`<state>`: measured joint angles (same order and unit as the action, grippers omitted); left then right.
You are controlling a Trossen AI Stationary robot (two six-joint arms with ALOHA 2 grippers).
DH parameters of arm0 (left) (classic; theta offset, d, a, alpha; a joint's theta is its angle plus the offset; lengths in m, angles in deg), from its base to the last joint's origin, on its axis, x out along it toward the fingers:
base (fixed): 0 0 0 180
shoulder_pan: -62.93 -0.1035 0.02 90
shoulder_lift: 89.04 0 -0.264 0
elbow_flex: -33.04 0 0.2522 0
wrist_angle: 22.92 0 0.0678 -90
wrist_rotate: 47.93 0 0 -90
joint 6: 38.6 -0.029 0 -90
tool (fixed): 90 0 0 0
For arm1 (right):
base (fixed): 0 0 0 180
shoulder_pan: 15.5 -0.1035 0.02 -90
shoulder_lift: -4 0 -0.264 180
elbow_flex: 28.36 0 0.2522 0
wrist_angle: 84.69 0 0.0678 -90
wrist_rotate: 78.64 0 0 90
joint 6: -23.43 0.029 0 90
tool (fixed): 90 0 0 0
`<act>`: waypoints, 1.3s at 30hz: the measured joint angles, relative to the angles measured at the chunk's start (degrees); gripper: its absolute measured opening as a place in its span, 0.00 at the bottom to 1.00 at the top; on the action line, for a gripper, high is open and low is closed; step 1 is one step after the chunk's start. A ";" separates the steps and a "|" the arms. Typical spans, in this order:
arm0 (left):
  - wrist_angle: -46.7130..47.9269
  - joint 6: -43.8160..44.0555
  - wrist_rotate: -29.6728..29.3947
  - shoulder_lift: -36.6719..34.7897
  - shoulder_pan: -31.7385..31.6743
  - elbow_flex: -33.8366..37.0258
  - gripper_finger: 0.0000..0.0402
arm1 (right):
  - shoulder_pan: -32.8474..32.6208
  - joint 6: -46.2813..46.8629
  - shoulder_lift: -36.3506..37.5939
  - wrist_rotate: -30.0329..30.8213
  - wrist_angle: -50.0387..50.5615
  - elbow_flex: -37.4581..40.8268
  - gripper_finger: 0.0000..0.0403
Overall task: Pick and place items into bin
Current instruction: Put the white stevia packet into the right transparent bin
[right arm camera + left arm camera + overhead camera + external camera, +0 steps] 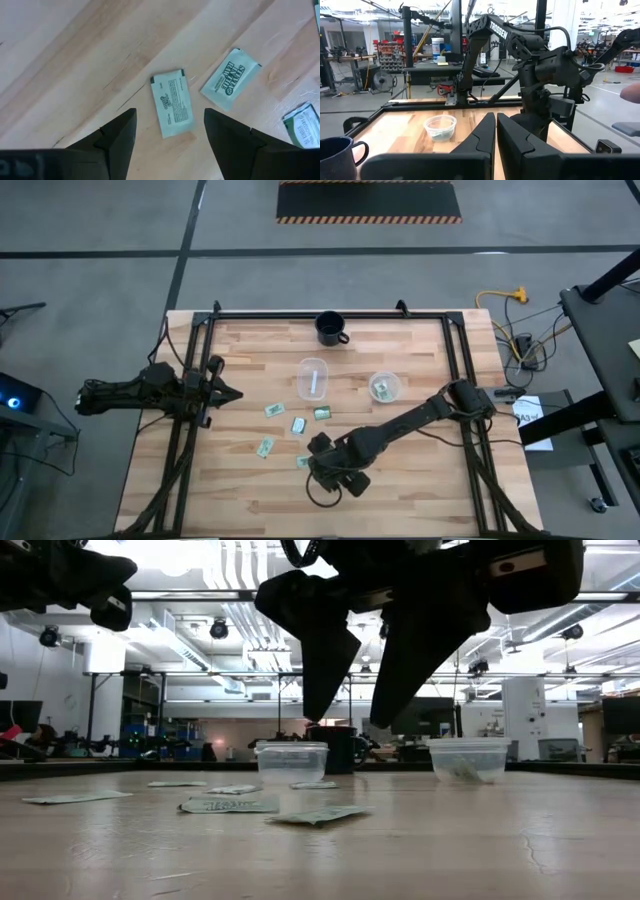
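The right gripper [170,132] hangs over the lower middle of the high view, fingers spread wide and empty, with one packet [172,102] lying flat on the table [60,55] between and just ahead of the tips. In the low view both fingers [325,650] are clear of the wood, so the descent is not yet done.

Likely trouble from here:
- The packet is thin and flat. If the fingers close too high they meet nothing; too low, they scrape the wood and may push the packet away.
- A second packet [231,78] lies just beside it, toward the upper right of the wrist view. A finger drifting that way could nudge it or catch both.
- The packet sits at an angle to the finger line, so an off-centre pinch may let it pivot and slip during the lift.

Other packets [272,410] lie scattered mid-table; one already rests in the right-hand cup [384,387]. The left gripper [496,131] waits at the left edge, fingers nearly together, holding nothing.
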<state>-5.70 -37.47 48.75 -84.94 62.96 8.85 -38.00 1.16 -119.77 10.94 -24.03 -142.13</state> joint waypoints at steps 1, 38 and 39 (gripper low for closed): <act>0.00 -0.02 -0.02 0.00 -0.02 0.00 0.00 | 0.00 -0.17 0.00 0.03 -0.01 0.00 0.56; -0.01 -0.01 -0.01 0.00 -0.01 0.00 0.00 | 4.25 -1.96 -0.24 -7.97 -16.28 13.03 0.55; -0.02 0.00 -0.02 0.00 0.00 0.00 0.00 | 4.49 -1.96 -0.26 -8.71 -16.36 13.03 0.55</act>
<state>-5.72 -37.47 48.73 -84.94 62.96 8.85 -33.51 -0.80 -120.03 2.22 -40.40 -129.10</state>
